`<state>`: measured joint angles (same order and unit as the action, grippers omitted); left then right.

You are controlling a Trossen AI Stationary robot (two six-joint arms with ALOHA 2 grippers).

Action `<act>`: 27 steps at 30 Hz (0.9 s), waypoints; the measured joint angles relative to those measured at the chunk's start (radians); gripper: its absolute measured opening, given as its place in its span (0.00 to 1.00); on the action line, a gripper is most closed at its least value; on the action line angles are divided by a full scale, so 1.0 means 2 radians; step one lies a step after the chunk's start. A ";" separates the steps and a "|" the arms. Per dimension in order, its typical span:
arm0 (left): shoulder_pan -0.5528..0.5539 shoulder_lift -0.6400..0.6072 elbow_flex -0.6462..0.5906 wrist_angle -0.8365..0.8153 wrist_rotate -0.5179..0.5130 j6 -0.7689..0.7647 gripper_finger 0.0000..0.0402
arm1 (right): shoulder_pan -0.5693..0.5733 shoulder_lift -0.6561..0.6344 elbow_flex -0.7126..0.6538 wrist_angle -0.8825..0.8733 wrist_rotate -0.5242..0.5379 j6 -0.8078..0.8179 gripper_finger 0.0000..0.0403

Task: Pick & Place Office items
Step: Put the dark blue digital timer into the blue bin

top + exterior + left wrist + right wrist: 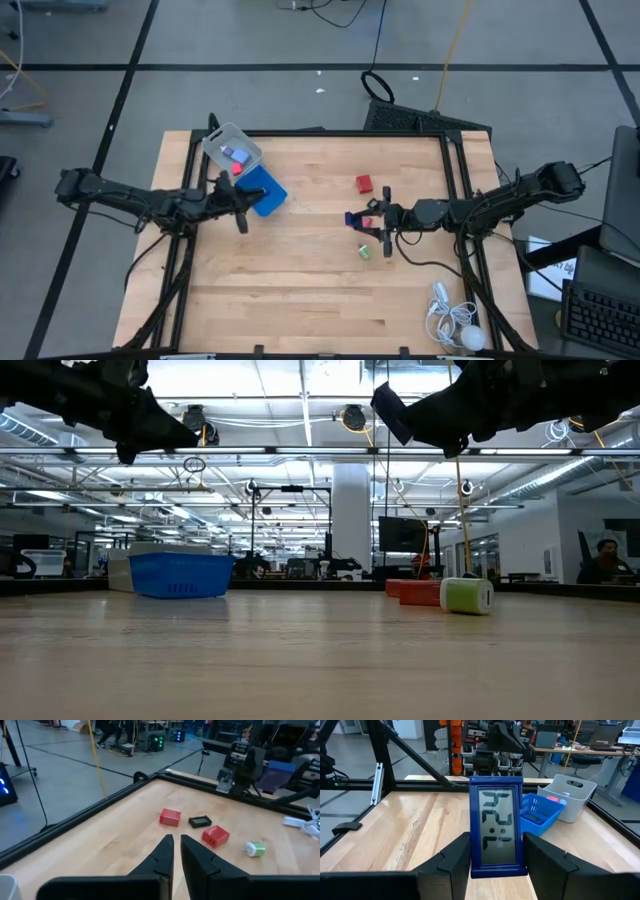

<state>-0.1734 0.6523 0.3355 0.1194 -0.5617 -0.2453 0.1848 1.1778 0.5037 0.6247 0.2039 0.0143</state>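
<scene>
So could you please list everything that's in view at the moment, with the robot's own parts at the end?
Blue digital clock: one, blue frame, held in the right gripper.
Red blocks: two, mid-table.
Dark piece: one, pale centre, between the red blocks.
Green piece: one, near the right arm.
Blue tray: one, beside the left gripper.
Clear box: one, back left, small items inside.
White corded gadget: one, front right corner.
Left gripper: shut, empty.
Right gripper: shut on the clock.
</scene>
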 joint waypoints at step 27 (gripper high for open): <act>0.052 0.167 0.000 0.230 0.108 -0.141 0.53 | 0.000 0.058 0.011 0.060 0.003 -0.015 0.39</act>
<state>-0.0697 0.9863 0.3355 0.5793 -0.3464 -0.5267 0.1848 1.2938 0.5253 0.7447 0.2096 -0.0158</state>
